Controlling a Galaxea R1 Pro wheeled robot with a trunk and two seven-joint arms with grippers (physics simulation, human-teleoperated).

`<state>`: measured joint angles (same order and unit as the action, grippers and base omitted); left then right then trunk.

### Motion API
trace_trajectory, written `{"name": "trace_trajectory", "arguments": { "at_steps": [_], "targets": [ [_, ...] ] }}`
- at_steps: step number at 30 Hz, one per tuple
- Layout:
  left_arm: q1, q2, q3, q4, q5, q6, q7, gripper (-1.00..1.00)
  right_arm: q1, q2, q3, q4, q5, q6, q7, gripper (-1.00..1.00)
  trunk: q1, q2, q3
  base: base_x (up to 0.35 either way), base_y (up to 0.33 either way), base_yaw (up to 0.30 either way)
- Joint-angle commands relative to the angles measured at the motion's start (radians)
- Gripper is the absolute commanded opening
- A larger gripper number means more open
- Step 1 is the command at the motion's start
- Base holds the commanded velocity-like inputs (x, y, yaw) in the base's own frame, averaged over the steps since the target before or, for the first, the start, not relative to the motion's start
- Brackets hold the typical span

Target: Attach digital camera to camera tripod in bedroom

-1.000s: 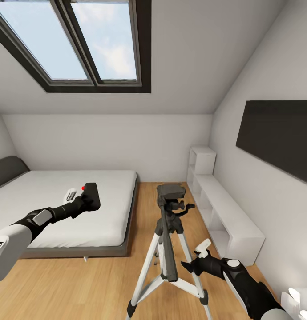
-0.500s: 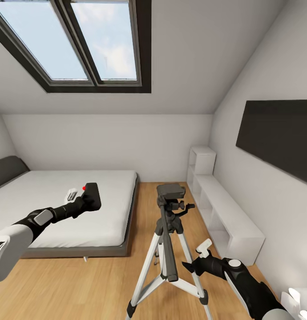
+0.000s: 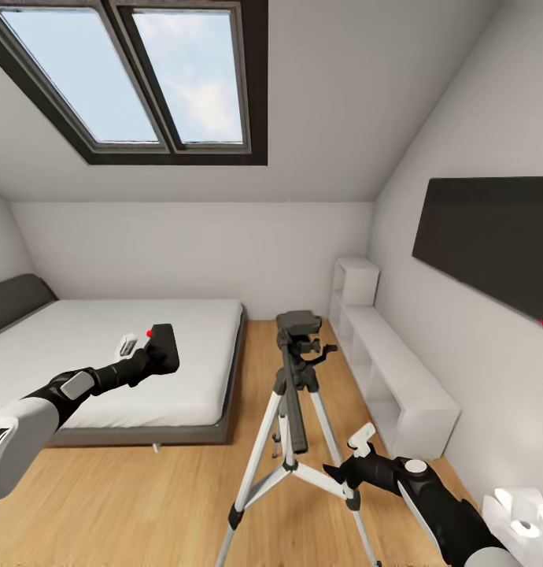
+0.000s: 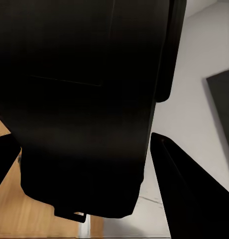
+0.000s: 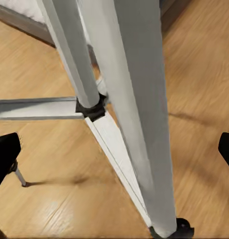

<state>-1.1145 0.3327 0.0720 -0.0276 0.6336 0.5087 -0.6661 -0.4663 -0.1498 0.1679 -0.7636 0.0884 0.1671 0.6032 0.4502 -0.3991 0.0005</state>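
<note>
Head view high, facing bedroom; right wrist close on camera tripod [image 5: 139, 99] leg.

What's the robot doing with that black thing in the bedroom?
It is a digital camera, held up in the robot's left gripper over the edge of the bed. The camera tripod stands on the wood floor in front of the robot, its top plate bare, so the camera is not attached yet. The right gripper sits low beside a tripod leg, jaws open.

Both arms black w/ grey-white upper shells; left gripper [image 3: 142, 352], right gripper [image 3: 352, 459] black, black fingers.
</note>
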Motion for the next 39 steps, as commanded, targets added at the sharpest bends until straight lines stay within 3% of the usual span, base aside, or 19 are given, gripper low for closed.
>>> {"name": "trace_trajectory", "arguments": {
  "at_steps": [1,12,19,29,39],
  "targets": [
    [0.0,0.0,0.011,0.0,-0.002,0.007,-0.003,-1.0,0.0,-0.001,0.001,-0.002,0.007,0.003,0.003,1.0,0.0,-0.001,-0.001,-0.329,0.0,0.0],
    [0.0,0.0,0.011,0.0,-0.007,0.007,-0.003,-1.0,0.0,0.002,0.002,-0.002,0.007,0.002,0.003,1.0,0.0,-0.001,-0.001,-0.341,0.0,0.0],
    [0.0,-0.004,0.011,0.0,-0.051,0.006,-0.003,-1.0,0.0,0.004,0.002,-0.002,0.006,0.002,0.002,1.0,0.0,-0.001,-0.001,-0.345,0.0,0.0],
    [-0.001,-0.012,0.011,0.0,-0.069,0.004,-0.001,-1.0,0.0,0.005,0.001,-0.002,0.0,0.0,-0.001,1.0,0.0,-0.001,-0.001,-0.336,0.0,0.0],
    [-0.001,-0.012,0.011,0.001,-0.069,0.004,-0.001,-1.0,0.0,0.01,0.001,-0.002,-0.001,0.004,-0.008,1.0,0.0,-0.001,-0.001,-0.08,0.0,0.0]
  ]
}}
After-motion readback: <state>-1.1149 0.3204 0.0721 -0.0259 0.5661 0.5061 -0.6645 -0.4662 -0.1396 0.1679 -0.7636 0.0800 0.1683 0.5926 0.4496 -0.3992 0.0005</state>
